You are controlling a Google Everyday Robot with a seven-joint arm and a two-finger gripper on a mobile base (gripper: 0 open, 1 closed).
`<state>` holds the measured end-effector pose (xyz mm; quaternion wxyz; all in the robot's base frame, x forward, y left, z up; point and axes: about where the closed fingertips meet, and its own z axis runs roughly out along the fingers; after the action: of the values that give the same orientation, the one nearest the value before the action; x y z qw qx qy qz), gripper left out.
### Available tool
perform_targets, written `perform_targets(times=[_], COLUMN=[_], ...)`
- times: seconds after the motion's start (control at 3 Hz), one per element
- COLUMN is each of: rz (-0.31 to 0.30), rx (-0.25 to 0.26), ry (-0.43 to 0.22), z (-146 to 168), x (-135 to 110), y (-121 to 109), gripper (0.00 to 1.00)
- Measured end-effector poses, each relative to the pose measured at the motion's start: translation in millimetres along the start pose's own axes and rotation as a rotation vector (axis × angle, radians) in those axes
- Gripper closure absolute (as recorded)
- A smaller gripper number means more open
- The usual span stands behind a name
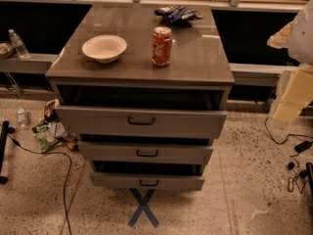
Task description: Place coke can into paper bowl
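The red coke can (162,46) stands upright on the grey cabinet top (195,62), near its middle. The off-white paper bowl (104,48) sits to the can's left on the same top, a short gap apart, and holds nothing. Only pale, cream-coloured parts of my gripper (296,82) show at the right edge, beside and off the cabinet. My gripper is open, and nothing touches the can or the bowl.
A dark blue snack bag (176,13) lies at the back of the cabinet top. Three drawers (142,121) stand partly pulled out. Cables, a water bottle (18,43) and wrappers (49,129) lie on the left, with more cables (293,146) on the right. A blue X (143,208) marks the floor.
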<state>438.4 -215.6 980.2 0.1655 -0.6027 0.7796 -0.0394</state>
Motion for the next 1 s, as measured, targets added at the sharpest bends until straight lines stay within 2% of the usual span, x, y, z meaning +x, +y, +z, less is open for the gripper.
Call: perform_targets(times=[0.33,0.67,1.0], rz=[0.001,0.016,0.133], rx=[0.001,0.021,0.038], ry=[-0.003,-0.078,-0.269], z=[0,6,15], x=[-1,-32,-71], y=[-1,-29,-75], gripper=[0.00,0.00,0.00])
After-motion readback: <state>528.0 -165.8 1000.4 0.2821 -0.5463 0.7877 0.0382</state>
